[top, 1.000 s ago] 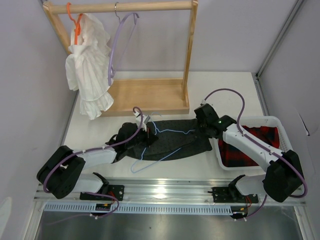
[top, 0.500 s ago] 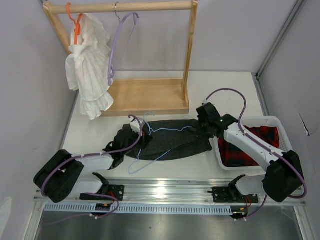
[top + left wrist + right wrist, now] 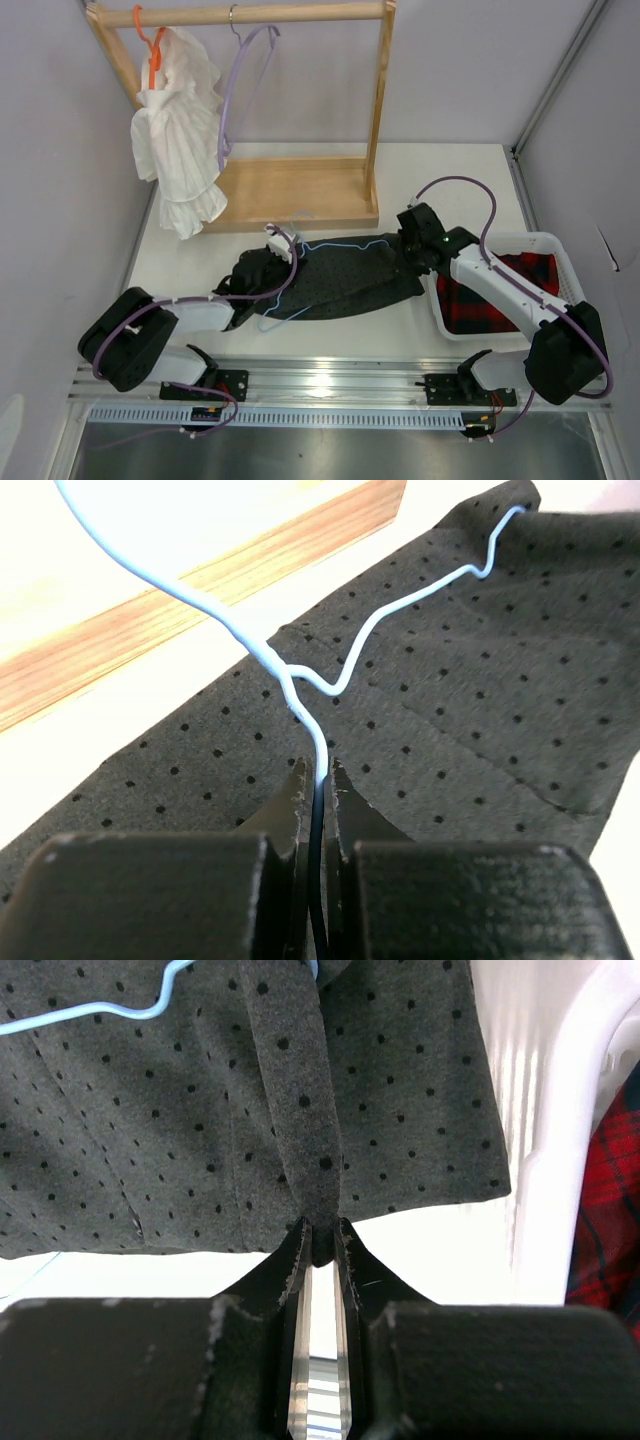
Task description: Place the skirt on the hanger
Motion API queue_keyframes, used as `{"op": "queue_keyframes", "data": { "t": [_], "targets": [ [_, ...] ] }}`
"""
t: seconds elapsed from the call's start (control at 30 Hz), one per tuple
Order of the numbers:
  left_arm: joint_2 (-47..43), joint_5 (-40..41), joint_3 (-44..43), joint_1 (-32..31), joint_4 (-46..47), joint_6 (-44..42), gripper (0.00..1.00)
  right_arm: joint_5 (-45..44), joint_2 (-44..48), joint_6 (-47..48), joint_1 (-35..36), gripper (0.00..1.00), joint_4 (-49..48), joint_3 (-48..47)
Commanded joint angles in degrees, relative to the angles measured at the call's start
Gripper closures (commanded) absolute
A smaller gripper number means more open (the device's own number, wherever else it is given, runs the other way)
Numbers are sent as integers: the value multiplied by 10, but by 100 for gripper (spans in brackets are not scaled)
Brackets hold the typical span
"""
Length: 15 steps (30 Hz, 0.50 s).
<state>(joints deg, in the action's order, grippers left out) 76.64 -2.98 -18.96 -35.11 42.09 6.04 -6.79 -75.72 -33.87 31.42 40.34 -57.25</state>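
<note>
Step in hand, as I read it: both grips made, threading under way. The left gripper has its jaws almost fully together, pinching the hanger on the wire just below the twisted neck. The right gripper is likewise nearly closed, with a raised fold of the skirt nipped between its fingertips at the cloth's edge.

The skirt lies spread flat on the table, between the wooden rack base and the near rail. Its right end is just beside the white basket. The hanger is partly tucked under the skirt's raised fold, hook toward the rack. From the top view part of the wire shows off the cloth at the near-left. I can't tell how much of the wire runs under the fabric.

I judge the task is well along: the skirt is partly on the hanger. The next move calls for keeping the pinched fold clear of the table while the left arm tilts the wire up and slides it further beneath, so the cloth drapes over the bar. The wire is thin and may twist in the pinch.
</note>
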Motion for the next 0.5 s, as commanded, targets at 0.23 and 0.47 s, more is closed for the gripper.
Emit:
{"op": "queue_keyframes", "data": {
  "t": [0.23, 0.47],
  "targets": [
    [47, -5, -34, 40, 68, -53, 100, 37, 35, 39, -49, 100, 9, 1],
    [88, -19, -58, 43, 84, -79, 100, 56, 42, 43, -71, 100, 4, 0]
  ]
}}
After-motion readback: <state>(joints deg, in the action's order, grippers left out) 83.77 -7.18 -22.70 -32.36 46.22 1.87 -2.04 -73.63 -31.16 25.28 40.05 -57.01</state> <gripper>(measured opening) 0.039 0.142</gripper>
